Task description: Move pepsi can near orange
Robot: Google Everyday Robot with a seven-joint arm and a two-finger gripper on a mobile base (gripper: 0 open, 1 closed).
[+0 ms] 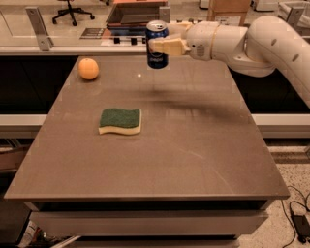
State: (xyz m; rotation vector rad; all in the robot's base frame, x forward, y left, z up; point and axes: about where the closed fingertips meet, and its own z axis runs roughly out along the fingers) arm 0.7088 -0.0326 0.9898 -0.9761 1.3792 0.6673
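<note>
The pepsi can (157,44) is dark blue with a silver top and hangs upright in the air above the far middle of the table. My gripper (162,46) reaches in from the right and is shut on the can, with a tan finger (169,47) across its front. The orange (88,68) sits on the table at the far left, well to the left of the can and lower. My white arm (252,41) stretches in from the upper right.
A green-and-yellow sponge (120,120) lies left of the middle of the brown table (193,160). Behind the table runs a counter with a tray (131,14), a box and an office chair farther back. Cables lie on the floor at the lower right.
</note>
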